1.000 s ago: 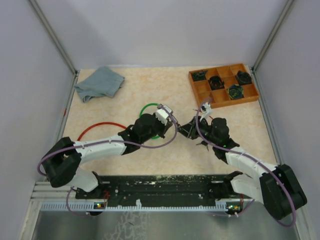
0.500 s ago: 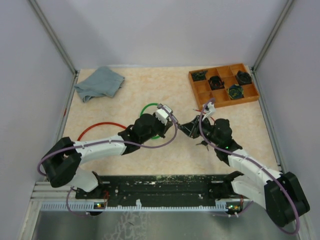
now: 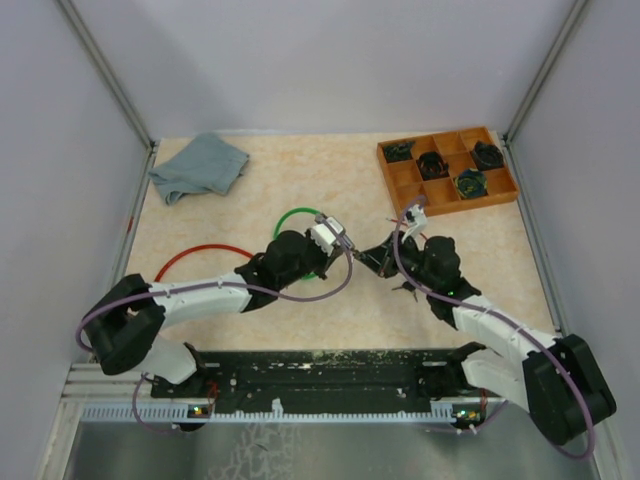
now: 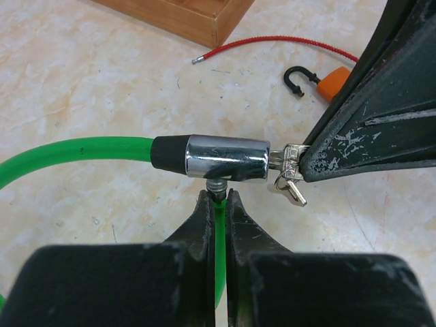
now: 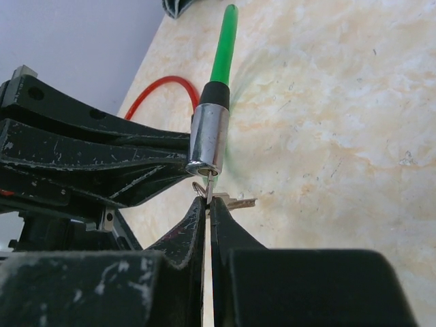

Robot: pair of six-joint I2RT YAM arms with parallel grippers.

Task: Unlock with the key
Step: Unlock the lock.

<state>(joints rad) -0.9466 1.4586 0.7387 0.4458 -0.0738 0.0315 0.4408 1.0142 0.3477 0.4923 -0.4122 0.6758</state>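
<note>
So the left end effector [image 4: 216, 201] has its fingers pressed together on the green cable [image 4: 75, 151], pinching it right under the chrome lock barrel [image 4: 225, 158], which sits crosswise just past its fingertips. The right end effector [image 5: 206, 204] comes in from the barrel's open end, and it's clamped tight on the key [image 5: 210, 184]. The key's blade goes straight from its fingertips into the barrel's face. A spare key [image 5: 238, 202] hangs off the ring just beside those fingertips.

Further out past the left end effector, on the table [image 4: 88, 82], there's a small orange padlock [image 4: 332, 80] with a black shackle, partly hidden behind the right finger. A thin red cable [image 4: 272, 44] lies beyond it, with a wooden tray [image 4: 184, 17] at the far edge. The grey cloth [image 3: 200, 167] is well off to the left end effector's far left.
</note>
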